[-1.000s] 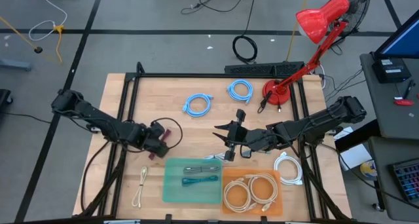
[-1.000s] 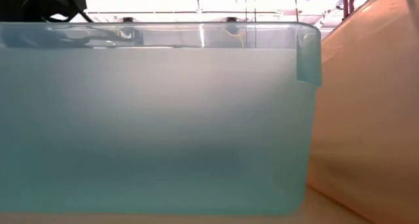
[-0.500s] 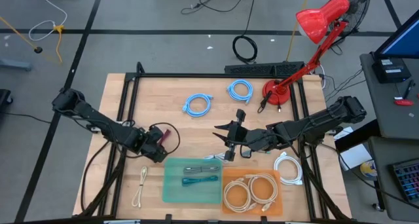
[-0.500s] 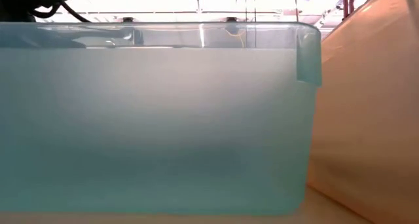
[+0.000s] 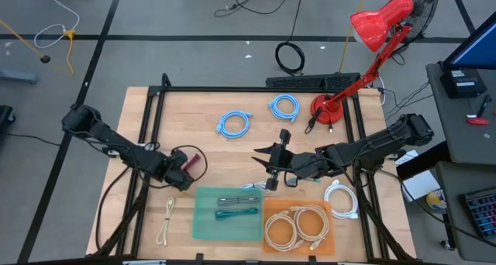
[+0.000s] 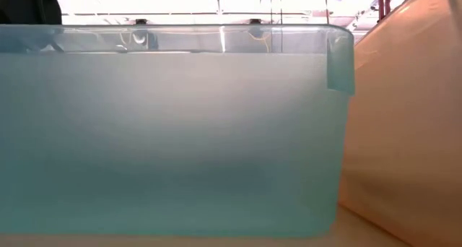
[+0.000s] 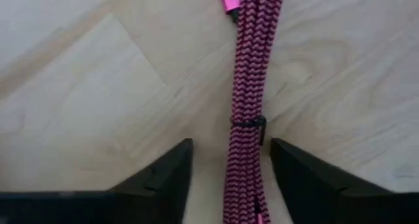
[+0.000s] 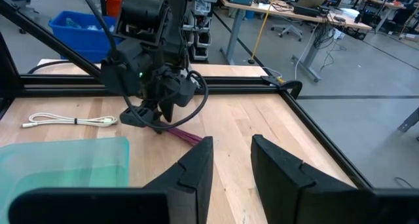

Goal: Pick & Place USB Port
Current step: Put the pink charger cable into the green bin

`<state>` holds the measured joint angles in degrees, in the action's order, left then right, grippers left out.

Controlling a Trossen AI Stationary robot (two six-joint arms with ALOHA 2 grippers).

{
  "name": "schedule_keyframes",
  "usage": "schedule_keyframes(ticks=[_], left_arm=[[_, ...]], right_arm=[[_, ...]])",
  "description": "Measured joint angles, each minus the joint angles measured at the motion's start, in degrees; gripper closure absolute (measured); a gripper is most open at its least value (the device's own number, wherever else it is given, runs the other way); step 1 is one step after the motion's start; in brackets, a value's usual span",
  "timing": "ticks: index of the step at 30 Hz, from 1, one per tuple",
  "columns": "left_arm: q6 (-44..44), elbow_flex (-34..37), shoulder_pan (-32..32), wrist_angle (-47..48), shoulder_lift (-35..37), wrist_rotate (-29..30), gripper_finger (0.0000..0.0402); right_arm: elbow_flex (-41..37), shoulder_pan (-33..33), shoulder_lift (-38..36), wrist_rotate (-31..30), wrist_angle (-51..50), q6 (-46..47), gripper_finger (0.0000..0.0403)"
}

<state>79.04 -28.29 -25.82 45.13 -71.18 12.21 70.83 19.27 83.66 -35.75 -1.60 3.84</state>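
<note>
Pink-and-black braided cable (image 7: 245,99), bundled into a straight hank and cinched by a thin black tie, lay flat on the pale wooden table (image 5: 186,114) and ran up between the left gripper (image 7: 229,168)'s two dark fingers. Those fingers stood apart on either side of the bundle, seemingly lowered right to the wood, though whether either touched the braid could not be told. From above, the left gripper (image 5: 180,172) sat just off the upper left corner of the translucent green tray (image 5: 203,226), the cable (image 5: 195,158) showing beside it as a short dark maroon strip. That tray held two dark slender items, too small to identify. Beside it sat an orange tray (image 5: 267,211) with coiled cream cables, and a loose cream cable (image 5: 167,221) lay left of the green tray. The right gripper (image 5: 267,163) waited near the table's middle, above the trays, its fingers parted around nothing. Two light-blue cable coils (image 5: 234,123) and a red desk lamp (image 5: 372,32) occupied the far side
</note>
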Motion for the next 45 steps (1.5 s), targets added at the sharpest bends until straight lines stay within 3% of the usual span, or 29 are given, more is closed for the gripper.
schedule_keyframes(ticks=[5,6,10,17,22,28,40,45], left_arm=[[-4.2,0.1,0.0,-4.0,0.0,-0.1,0.0363],[-4.6,0.0,0.0,-4.5,0.0,-0.1,0.0378],[-6.2,-2.7,-0.1,-1.9,-0.1,0.3,0.0385],[-11.2,-12.6,-3.4,1.1,-0.1,7.5,0.0388],[-19.6,-17.2,-7.5,-7.4,-0.1,9.8,0.0388],[-30.2,-17.3,-11.2,-24.4,-2.0,5.1,0.0388],[-38.7,-17.5,-7.4,-39.1,-17.7,-7.6,0.0388],[-43.3,-22.8,-4.9,-38.6,-22.1,-11.1,0.0388]], right_arm=[[0.0,0.0,0.0,0.0,0.0,0.0,0.0309],[0.0,0.0,0.0,0.0,0.0,0.0,0.0308],[0.0,0.0,0.0,0.0,0.0,0.0,0.0308],[0.0,0.0,0.0,0.0,0.0,0.0,0.0308],[0.0,0.0,0.0,0.0,0.0,0.0,0.0309],[0.0,0.0,0.0,0.0,0.0,0.0,0.0308],[0.0,0.0,0.0,0.0,0.0,0.0,0.0308],[0.0,0.0,0.0,0.0,0.1,0.0,0.0309]])
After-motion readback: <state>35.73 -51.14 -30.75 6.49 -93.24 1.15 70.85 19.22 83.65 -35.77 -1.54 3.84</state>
